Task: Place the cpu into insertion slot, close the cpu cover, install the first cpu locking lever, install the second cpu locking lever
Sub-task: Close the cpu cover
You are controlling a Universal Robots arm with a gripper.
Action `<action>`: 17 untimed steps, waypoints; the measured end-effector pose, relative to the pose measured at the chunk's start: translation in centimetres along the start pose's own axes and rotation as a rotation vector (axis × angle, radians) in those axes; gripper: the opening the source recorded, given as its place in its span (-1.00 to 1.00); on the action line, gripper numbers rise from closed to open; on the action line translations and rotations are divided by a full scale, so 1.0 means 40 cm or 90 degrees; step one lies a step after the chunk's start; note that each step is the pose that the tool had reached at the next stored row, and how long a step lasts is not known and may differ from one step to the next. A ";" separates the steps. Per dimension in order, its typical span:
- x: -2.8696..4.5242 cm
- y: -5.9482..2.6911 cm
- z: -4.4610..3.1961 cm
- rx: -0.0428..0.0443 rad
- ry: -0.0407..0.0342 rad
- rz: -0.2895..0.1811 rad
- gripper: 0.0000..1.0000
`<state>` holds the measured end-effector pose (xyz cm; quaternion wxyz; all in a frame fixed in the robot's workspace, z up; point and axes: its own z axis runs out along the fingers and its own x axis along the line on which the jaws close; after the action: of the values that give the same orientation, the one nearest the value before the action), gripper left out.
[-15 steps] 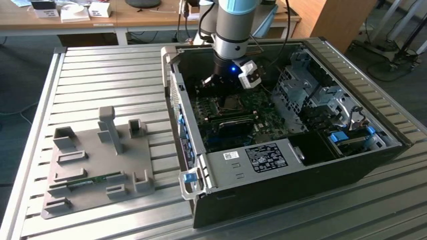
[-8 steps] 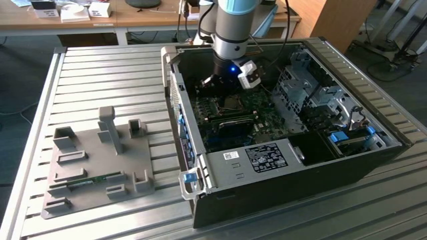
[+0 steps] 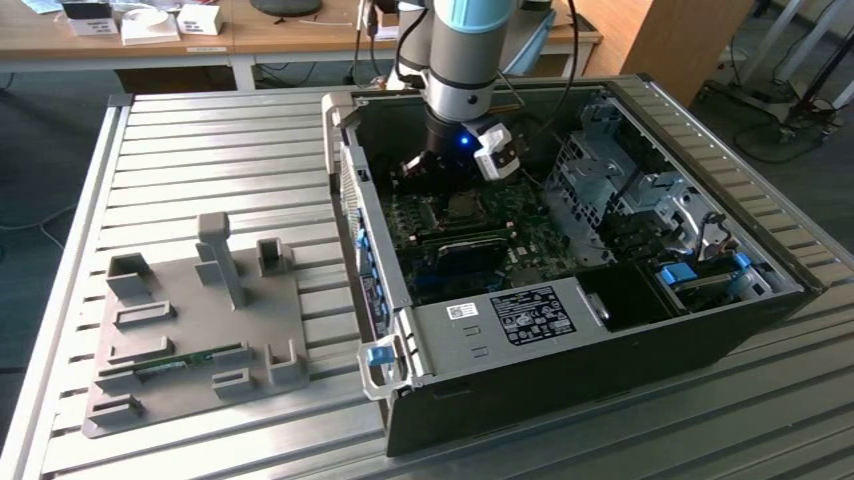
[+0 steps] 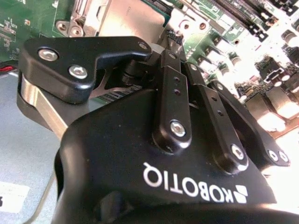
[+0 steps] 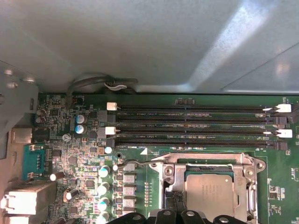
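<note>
Sitting in the insertion slot (image 3: 465, 207) on the green circuit board (image 5: 280, 186), the cpu (image 5: 208, 191) lies flat, its grey metal top showing through the window of the cpu cover (image 5: 210, 159), which appears lowered around it. The chip is judged light, stiff and slippery on top, with a fragile underside. Handle it by two opposite edges only, never by the faces. The gripper (image 3: 441, 170) hangs just above the socket inside the open computer case (image 3: 534, 400). It is shut, holding nothing. The long black memory slots (image 5: 196, 126) lie beside the socket, and the case rests on a slatted metal table (image 3: 200, 150).
</note>
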<state>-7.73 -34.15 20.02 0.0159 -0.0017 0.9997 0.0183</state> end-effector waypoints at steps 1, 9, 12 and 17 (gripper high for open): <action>0.000 0.000 0.000 0.0001 0.0001 0.000 -0.79; 0.001 0.000 0.003 0.0003 0.0002 0.000 -0.79; 0.001 -0.001 0.006 0.0006 0.0004 0.000 -0.79; 0.001 0.000 0.007 0.0001 0.0000 0.000 -0.79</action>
<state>-7.75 -34.15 19.75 0.0159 -0.0017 0.9997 0.0182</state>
